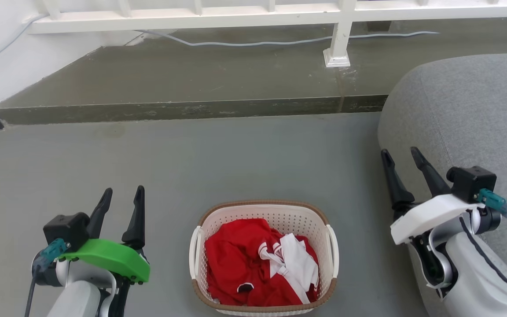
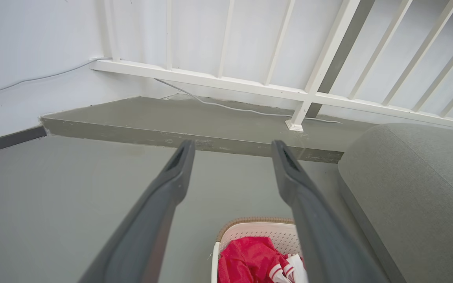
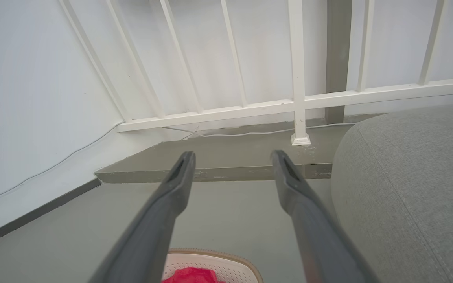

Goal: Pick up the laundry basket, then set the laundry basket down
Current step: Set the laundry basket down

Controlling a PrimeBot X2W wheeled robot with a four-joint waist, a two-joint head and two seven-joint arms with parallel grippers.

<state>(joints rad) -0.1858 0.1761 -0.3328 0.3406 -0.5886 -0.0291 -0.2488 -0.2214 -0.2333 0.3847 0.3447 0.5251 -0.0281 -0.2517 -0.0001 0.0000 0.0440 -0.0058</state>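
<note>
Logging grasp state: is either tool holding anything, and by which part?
Nothing is held. The left tool and right tool are both open, clear of the laundry basket, which sits on the floor between them.

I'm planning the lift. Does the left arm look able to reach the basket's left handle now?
Probably yes. The left end effector hangs open beside the basket, and bare floor lies between it and the left handle; nothing seems in the way.
</note>
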